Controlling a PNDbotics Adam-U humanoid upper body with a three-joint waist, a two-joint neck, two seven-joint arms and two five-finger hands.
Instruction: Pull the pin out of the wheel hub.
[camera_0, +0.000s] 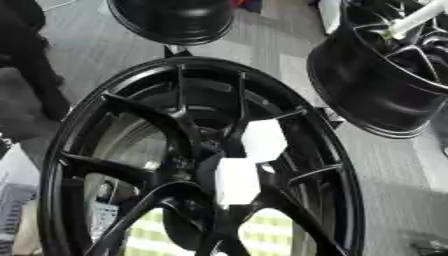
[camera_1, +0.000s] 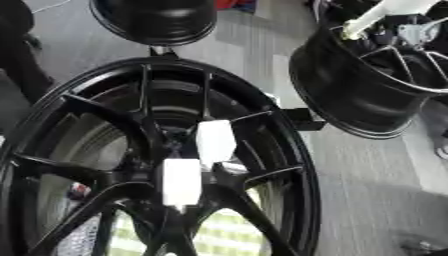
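The right robot hand shows at the upper right, away from the hub; grasp the white pin (camera_0: 264, 140) at the wheel hub's (camera_0: 210, 165) one o'clock and draw straight out.

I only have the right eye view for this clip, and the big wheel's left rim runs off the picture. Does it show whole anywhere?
Observer: Yes. In the left eye view the wheel shows its left rim in full.
Operator: Is anything beside that rim?
Observer: A pale ribbed thing sits at the lower left corner, outside the rim. I cannot tell what it is.
Operator: Is a hand near the white pins at the hub?
Observer: No, the hand that shows is at the upper right, away from them. The left eye view only adds a dark blurred shape at its left edge, apart from the pins.
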